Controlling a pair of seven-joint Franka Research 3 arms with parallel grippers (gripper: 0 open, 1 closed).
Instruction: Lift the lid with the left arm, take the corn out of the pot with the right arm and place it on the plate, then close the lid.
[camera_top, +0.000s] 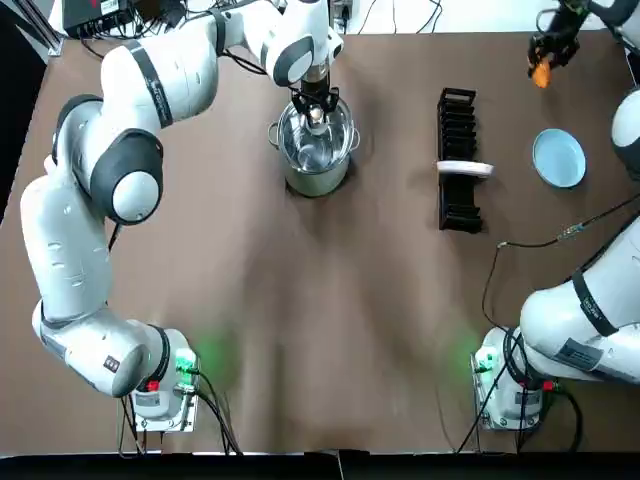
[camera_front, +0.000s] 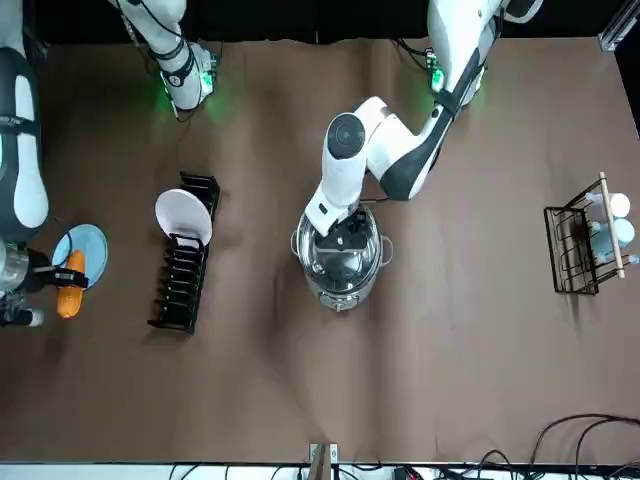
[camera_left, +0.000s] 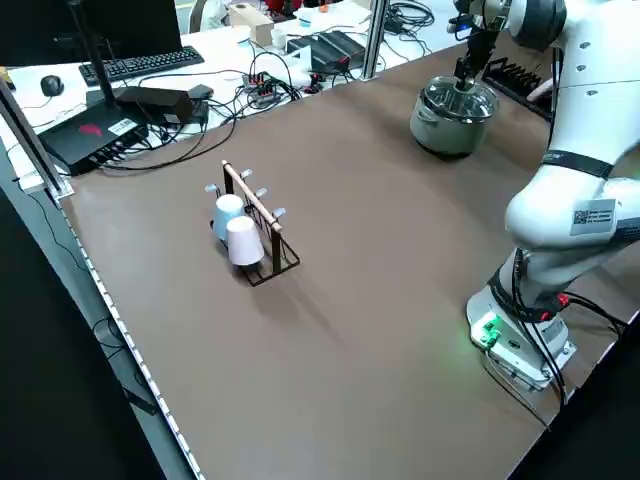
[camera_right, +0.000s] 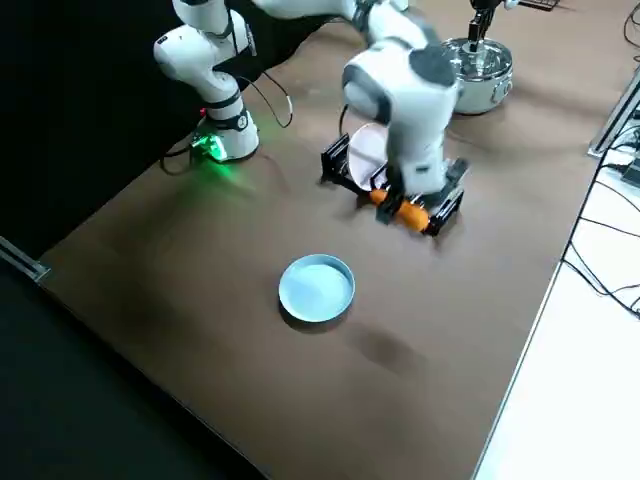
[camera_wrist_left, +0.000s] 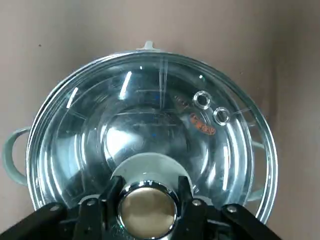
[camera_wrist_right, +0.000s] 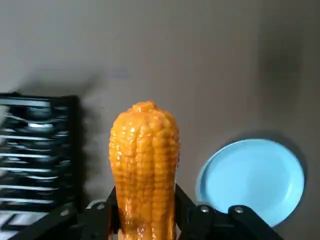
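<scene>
Right gripper (camera_top: 541, 58) pinches a bumpy orange corn cob (camera_wrist_right: 144, 160) in the air near the round pale-blue plate (camera_top: 558, 158), beside a black wire rack (camera_top: 458, 170). Left gripper (camera_wrist_left: 147, 206) clamps the knob of the domed glass lid (camera_wrist_left: 150, 115) on the steel pot (camera_top: 315, 180).

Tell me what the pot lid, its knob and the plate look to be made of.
Lid: clear glass, apparently; the pot shows through it, with bright glare streaks.
Knob: polished metal or chrome-plated, mirror-shiny with a warm reflection.
Plate: pale blue, smooth with a soft sheen, likely plastic or glazed ceramic; cannot tell which.
</scene>
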